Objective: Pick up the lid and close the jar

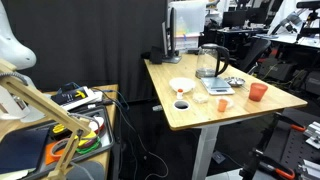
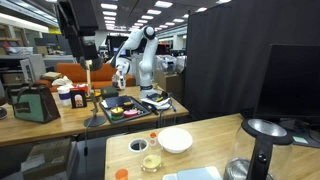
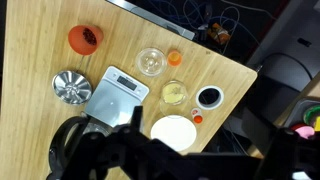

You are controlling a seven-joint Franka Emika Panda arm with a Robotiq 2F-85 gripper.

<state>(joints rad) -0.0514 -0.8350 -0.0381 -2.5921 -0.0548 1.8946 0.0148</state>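
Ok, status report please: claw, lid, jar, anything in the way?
Claw above table, open. Orange lid on table beside open jar. Nothing blocking lid.

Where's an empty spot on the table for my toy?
In the wrist view, bare wood lies left of the orange cup and metal bowl, and at the table corner above the black cup. Around the scale it's crowded.

Gripper [image 3: 135,152] pointing down, dark and blurred, spread open.

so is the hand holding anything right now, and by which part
nothing, as far as shows: the hand hangs high above the table, no object between its dark, blurred fingers
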